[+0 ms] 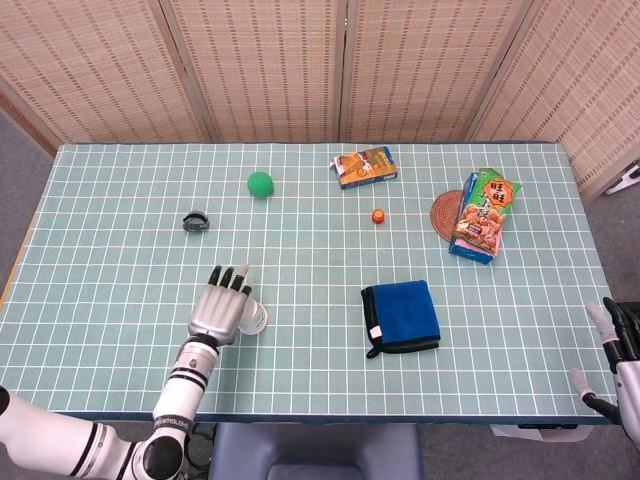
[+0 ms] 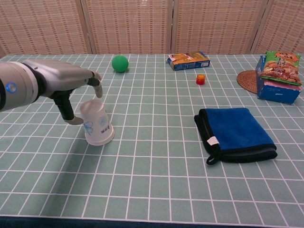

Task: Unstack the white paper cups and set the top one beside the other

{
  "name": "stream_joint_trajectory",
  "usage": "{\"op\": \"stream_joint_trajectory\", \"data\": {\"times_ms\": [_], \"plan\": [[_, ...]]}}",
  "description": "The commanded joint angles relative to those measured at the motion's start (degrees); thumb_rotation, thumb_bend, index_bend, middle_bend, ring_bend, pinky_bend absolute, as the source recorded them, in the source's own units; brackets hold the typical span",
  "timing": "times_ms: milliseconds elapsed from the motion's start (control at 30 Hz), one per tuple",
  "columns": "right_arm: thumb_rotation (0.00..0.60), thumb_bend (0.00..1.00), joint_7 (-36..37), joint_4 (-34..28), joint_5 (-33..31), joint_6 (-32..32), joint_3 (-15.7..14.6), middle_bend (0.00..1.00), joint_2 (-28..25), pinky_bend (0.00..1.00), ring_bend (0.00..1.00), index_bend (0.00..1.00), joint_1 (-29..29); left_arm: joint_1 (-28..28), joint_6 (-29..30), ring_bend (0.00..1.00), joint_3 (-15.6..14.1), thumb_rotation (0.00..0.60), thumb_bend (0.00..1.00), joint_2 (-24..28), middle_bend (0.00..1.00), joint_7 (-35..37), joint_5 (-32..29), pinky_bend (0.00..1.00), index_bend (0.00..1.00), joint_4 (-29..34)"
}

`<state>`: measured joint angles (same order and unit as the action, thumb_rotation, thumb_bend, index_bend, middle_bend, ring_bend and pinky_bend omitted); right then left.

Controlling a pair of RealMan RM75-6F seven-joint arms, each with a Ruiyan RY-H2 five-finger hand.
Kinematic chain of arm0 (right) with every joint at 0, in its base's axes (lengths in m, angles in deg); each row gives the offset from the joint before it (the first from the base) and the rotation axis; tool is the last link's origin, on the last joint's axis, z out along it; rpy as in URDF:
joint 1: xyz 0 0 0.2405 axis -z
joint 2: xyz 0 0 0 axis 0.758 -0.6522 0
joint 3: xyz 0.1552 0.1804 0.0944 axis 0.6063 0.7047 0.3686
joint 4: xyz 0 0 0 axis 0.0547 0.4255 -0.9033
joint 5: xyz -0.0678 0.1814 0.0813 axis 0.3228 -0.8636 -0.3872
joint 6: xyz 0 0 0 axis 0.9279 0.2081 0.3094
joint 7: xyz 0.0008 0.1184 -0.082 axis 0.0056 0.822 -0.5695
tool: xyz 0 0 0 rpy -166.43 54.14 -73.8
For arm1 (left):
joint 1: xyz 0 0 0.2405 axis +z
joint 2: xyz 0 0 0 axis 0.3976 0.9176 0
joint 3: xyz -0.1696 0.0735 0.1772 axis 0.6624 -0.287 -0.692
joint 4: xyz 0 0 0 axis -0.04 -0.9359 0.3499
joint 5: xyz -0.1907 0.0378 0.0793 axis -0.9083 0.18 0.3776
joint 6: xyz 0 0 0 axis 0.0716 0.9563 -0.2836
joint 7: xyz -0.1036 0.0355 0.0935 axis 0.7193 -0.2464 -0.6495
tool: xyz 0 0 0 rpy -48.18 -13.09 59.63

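The white paper cups (image 2: 98, 125) stand nested and upside down on the green grid table, with a blue print on the side. In the head view the cups (image 1: 257, 319) peek out from under my left hand (image 1: 223, 306). My left hand (image 2: 59, 83) reaches in from the left of the stack, its fingers spread above and behind the cups and its thumb hanging close by the stack's left side. I see no firm grip on the cups. My right hand (image 1: 612, 348) rests off the table's near right corner, fingers apart and holding nothing.
A blue folded cloth (image 2: 235, 132) lies right of the cups. Farther back are a green ball (image 2: 120, 63), a small black ring (image 1: 195, 221), a snack box (image 2: 188, 60), an orange cap (image 2: 201, 79), and a snack bag on a blue box (image 2: 280, 76) beside a woven coaster.
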<state>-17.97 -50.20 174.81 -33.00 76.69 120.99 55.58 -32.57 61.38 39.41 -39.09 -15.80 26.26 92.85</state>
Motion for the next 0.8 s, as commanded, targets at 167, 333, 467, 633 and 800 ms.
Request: {"op": "stream_joint_trajectory", "data": {"times_ms": [167,333,467,633,800], "plan": [[0.600,0.31,-0.22,-0.09,-0.40,0.17,0.06,0.00,-0.01,0.00,0.00,0.01,-0.12,-0.32,-1.12,0.00,-0.43,0.600,0.30,0.97,0.00,1.21,0.11,0.00,0.28,-0.76],[0.600,0.31,-0.55,-0.17,-0.76,0.18,0.19,0.00,0.16,0.00,0.00,0.01,-0.17,-0.39,-1.84,0.00,-0.81,0.600,0.30,1.68,0.00,2.10,0.15,0.00,0.30,-1.07],[0.600,0.31,-0.96,-0.19,-0.94,0.52,0.18,0.00,0.31,0.00,0.00,0.01,-0.35,-0.52,-1.93,0.00,-1.13,0.600,0.30,1.97,0.00,2.56,0.12,0.00,0.32,-1.04],[0.600,0.31,-0.92,-0.06,-0.75,0.13,0.12,0.00,0.37,0.00,0.00,0.01,-0.21,-0.78,-2.18,0.00,-1.25,0.600,0.29,2.12,0.00,3.07,0.08,0.00,0.34,-1.20],[0.600,0.31,-0.75,-0.01,-0.83,-0.16,0.16,0.00,0.34,0.00,0.00,0.01,-0.10,-0.93,-3.37,0.00,-1.55,0.600,0.30,2.28,0.00,4.10,0.47,0.00,0.36,-2.18]]}}
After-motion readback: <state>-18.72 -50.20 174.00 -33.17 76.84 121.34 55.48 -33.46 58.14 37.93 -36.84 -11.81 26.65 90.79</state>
